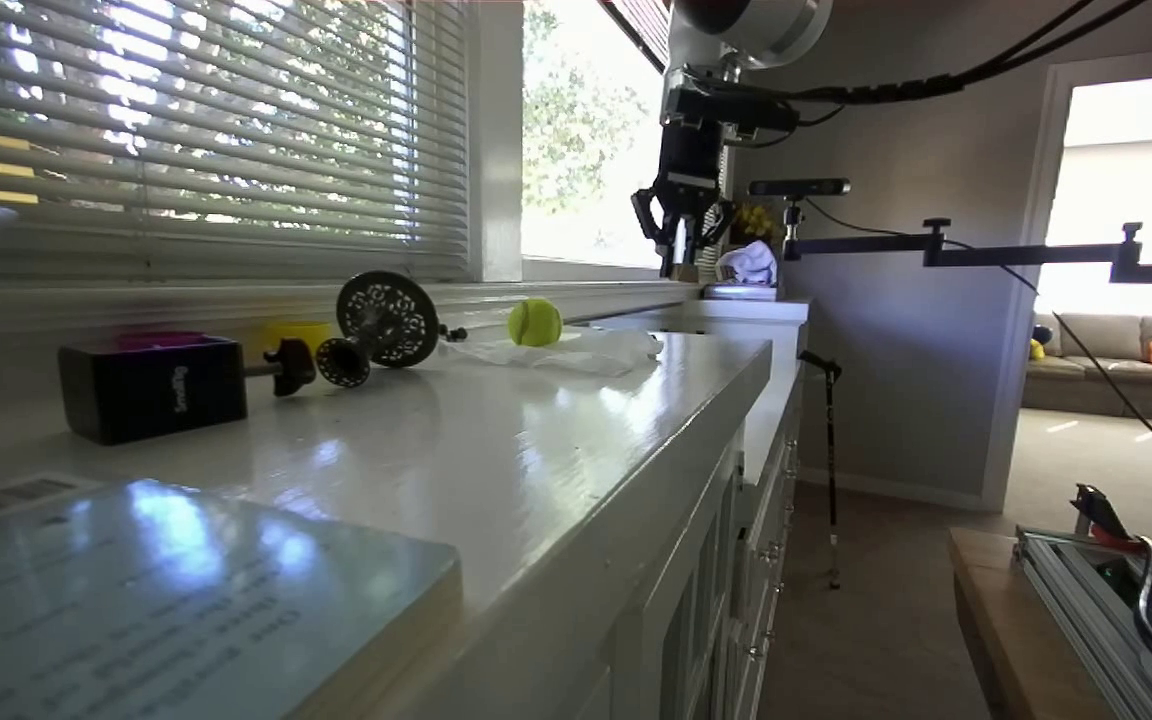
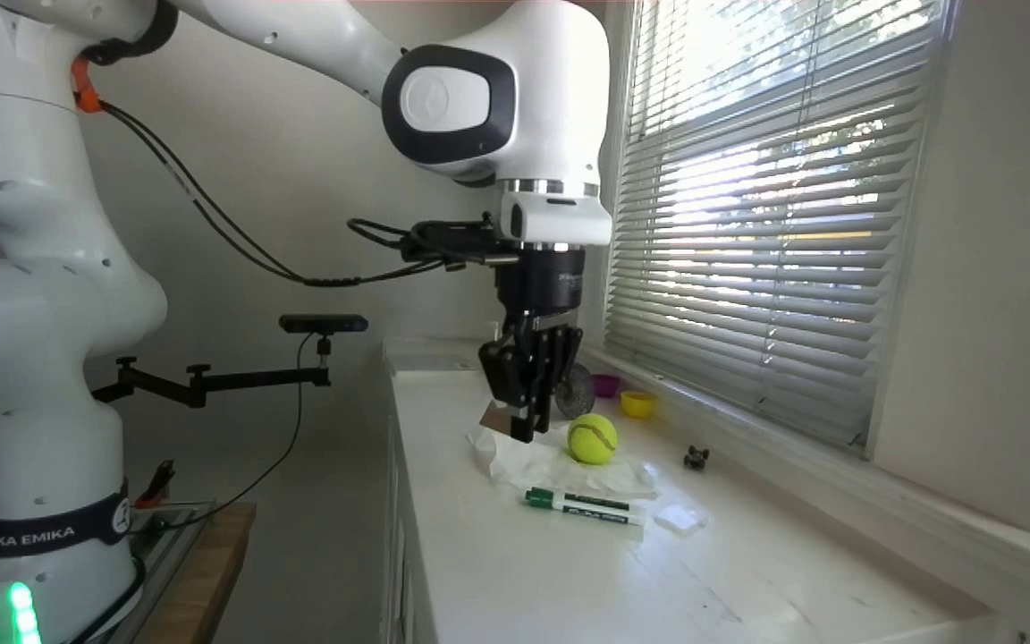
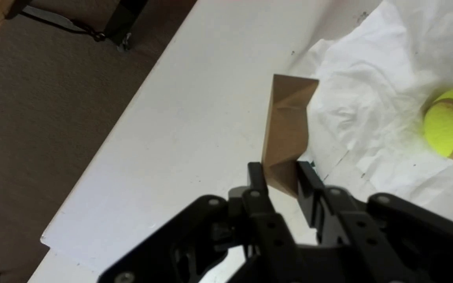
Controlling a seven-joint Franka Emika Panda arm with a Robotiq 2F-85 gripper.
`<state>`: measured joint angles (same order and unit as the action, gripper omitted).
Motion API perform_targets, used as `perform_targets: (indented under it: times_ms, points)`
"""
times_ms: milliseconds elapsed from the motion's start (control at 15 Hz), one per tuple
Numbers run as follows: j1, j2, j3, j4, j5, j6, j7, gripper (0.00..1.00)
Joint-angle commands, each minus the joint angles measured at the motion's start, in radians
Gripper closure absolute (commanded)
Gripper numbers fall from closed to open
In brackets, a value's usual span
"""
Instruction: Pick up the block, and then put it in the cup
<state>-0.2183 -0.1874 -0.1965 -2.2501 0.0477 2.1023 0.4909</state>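
A brown wooden block (image 3: 289,129) is pinched at one end between my fingertips in the wrist view; its long part sticks out past them. My gripper (image 3: 280,173) is shut on it. In the exterior views the gripper (image 1: 680,262) (image 2: 528,429) points down, and the block (image 1: 683,272) (image 2: 496,417) is held above the white counter. A yellow cup (image 2: 637,404) and a purple cup (image 2: 604,385) stand near the window sill. The yellow cup (image 1: 298,334) and purple cup (image 1: 161,340) are partly hidden behind a black box in an exterior view. Neither cup shows in the wrist view.
A tennis ball (image 2: 593,439) rests on crumpled white paper (image 2: 524,461) near the gripper. Green markers (image 2: 585,506) and a small dark toy (image 2: 696,458) lie on the counter (image 2: 551,590). A black box (image 1: 152,390), a metal disc piece (image 1: 388,318) and a book (image 1: 186,600) are there too.
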Motion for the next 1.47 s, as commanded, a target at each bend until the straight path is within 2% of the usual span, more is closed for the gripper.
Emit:
perform_targets:
  times_ms: [0, 67, 333, 733, 1133, 1200, 1400]
  points:
    - [-0.010, 0.001, 0.009, 0.001, 0.002, -0.002, -0.004, 0.75]
    - [-0.010, 0.001, 0.009, 0.000, 0.002, -0.002, -0.005, 0.94]
    - [0.053, -0.035, 0.042, 0.031, 0.178, 0.054, -0.061, 0.94]
    - [0.188, -0.092, 0.175, 0.095, 0.252, 0.090, -0.109, 0.94]
    - [0.318, -0.115, 0.264, 0.098, 0.312, 0.177, -0.245, 0.94]
    - [0.284, -0.098, 0.260, 0.109, 0.262, 0.139, -0.177, 0.75]
    - [0.312, -0.098, 0.280, 0.109, 0.270, 0.163, -0.198, 0.75]
